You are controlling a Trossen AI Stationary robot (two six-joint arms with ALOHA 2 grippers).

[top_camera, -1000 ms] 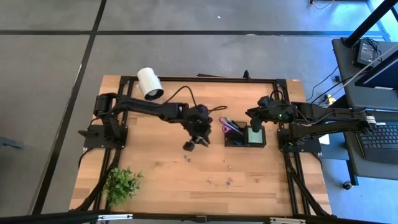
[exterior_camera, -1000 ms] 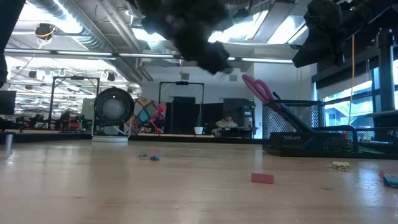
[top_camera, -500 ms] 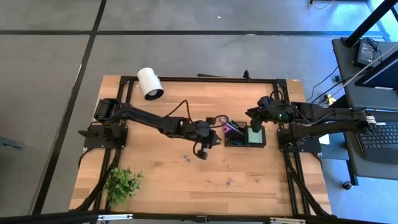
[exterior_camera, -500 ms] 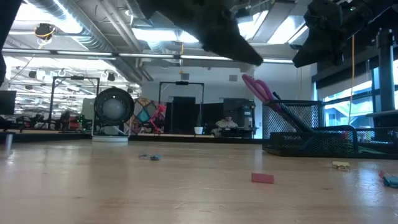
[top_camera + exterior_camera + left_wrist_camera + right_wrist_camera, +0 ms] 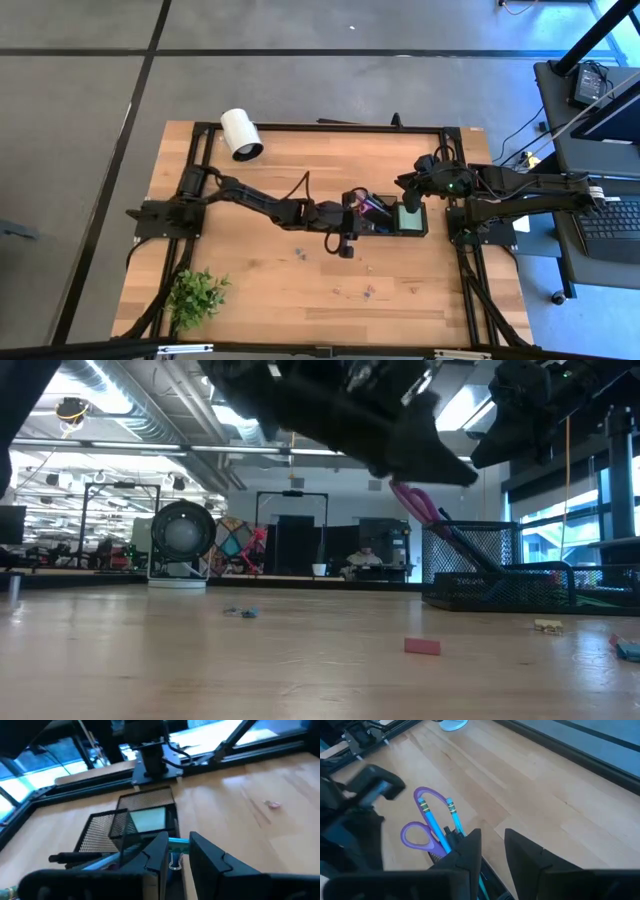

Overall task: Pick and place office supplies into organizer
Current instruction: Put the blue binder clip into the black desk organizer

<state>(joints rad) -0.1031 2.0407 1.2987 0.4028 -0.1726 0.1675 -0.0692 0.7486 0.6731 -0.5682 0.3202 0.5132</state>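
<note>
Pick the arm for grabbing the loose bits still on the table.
Left, probably. The left gripper is raised beside the organizer, close to the small loose items on the wood. The right gripper sits over the organizer, farther off.

A white cylinder (image 5: 240,133) and potted plant (image 5: 196,295) occupy opposite table corners.

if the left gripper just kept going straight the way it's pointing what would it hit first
Probably the organizer. The left gripper points at its mesh compartments, with the light green notepad just beyond; depth is hard to judge, so it might pass over the rim.
</note>
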